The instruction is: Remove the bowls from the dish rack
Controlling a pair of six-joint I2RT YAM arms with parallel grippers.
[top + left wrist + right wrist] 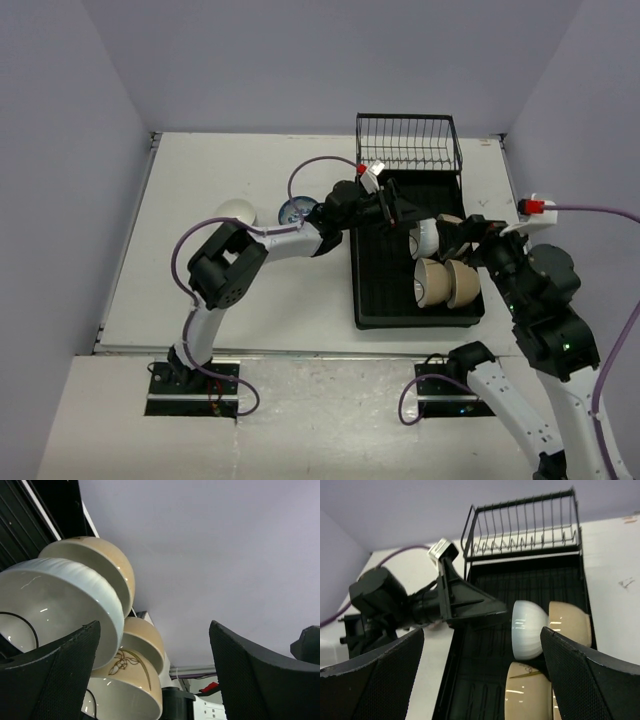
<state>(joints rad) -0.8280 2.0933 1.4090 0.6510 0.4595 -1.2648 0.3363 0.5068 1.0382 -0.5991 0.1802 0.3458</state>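
The black dish rack [385, 290] holds a white bowl [427, 238] on edge, a tan bowl [451, 219] behind it and two tan bowls [432, 282] nearer me. My left gripper [410, 216] is open and empty over the rack, just left of the white bowl [60, 600]. One of its fingers [55, 675] is close by that bowl's rim, with tan bowls [127, 680] beyond. My right gripper [458, 236] is open and empty, above the rack's right side. Its view shows the white bowl [527, 630], the tan bowls [570, 622] and the left gripper [480, 605].
A wire basket [408, 140] stands at the rack's far end and is empty. On the table left of the rack lie an upturned white bowl [236, 212] and a blue-and-white bowl [296, 209]. The left arm stretches across the table between them and the rack.
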